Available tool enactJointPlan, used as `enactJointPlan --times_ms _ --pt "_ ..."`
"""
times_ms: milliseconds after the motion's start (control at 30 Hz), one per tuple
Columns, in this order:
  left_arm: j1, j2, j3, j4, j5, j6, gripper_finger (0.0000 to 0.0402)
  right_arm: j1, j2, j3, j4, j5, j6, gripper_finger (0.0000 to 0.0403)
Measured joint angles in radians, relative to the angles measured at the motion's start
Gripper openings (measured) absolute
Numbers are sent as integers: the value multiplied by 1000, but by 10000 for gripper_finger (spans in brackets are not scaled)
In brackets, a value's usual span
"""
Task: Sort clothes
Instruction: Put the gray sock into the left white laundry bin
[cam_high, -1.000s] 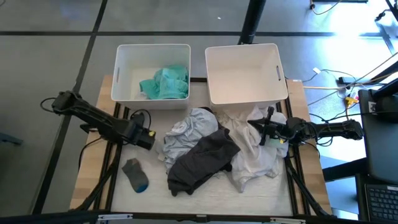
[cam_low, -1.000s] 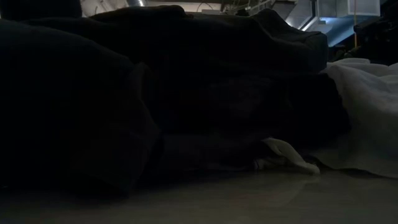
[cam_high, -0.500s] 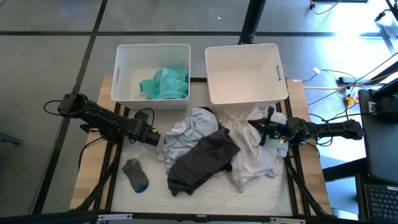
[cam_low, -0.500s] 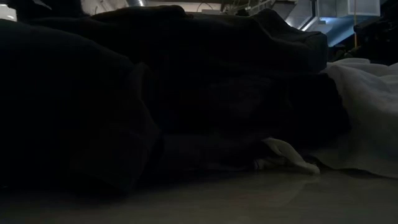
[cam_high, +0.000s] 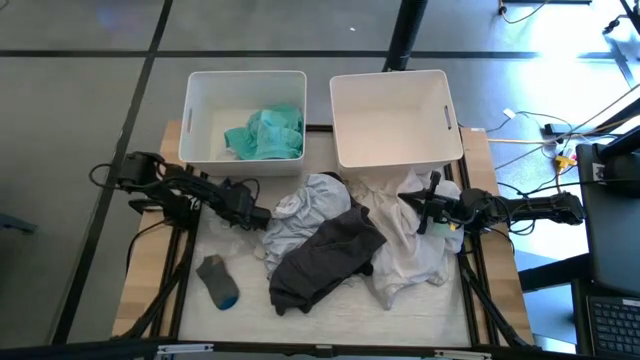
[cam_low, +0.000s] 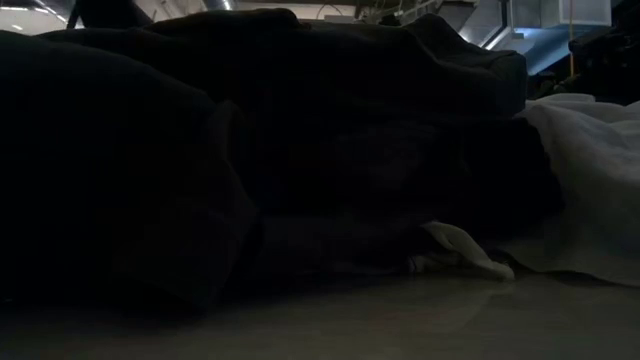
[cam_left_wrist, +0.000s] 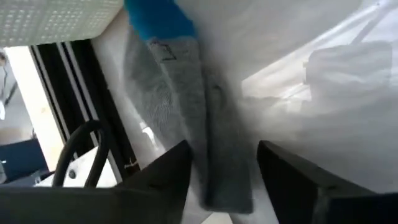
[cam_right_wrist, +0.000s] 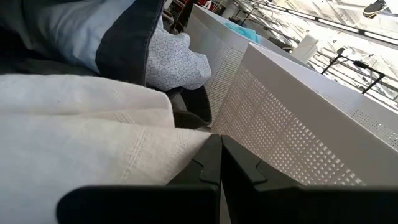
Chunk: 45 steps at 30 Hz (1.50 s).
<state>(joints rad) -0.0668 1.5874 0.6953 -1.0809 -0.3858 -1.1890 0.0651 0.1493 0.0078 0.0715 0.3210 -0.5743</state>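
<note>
A heap of clothes was seen piled at the middle of the tabletop (cam_high: 330, 300), with a dark grey garment (cam_high: 325, 255) draped over a light grey garment (cam_high: 305, 205) and a white garment (cam_high: 415, 255) spread to its right. A teal garment (cam_high: 265, 132) was lying in the left bin (cam_high: 243, 83), while the right bin (cam_high: 395, 110) was shown with nothing visible inside. A small grey sock (cam_high: 218, 280) with a blue toe was left apart near the tabletop's front left. The left hand (cam_high: 255, 212) was positioned at the light grey garment's left edge, its fingers (cam_left_wrist: 165, 177) about half open around another grey sock with a blue toe in the left wrist view. The right hand (cam_high: 432, 210) was rested on the white garment just in front of the right bin, its fingers pressed together with nothing seen held between them. The low view was almost wholly blocked by dark fabric, with white cloth (cam_low: 590, 190) at its right side, a small pale cloth near the bottom and the ceiling along the top made out.
</note>
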Motion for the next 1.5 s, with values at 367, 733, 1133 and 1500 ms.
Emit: enactJointPlan --times_ms 367,733,1133,1500 --pt "-40 -30 49 -16 21 140 10 0 0 0 0 0 0 10" --pt "-119 -133 412 -191 47 325 10 0 0 0 0 0 0 10" --pt "-120 -348 654 -209 -392 464 8 0 0 0 0 0 0 10" --pt "49 -475 652 -210 -823 585 15 0 0 0 0 0 0 10"
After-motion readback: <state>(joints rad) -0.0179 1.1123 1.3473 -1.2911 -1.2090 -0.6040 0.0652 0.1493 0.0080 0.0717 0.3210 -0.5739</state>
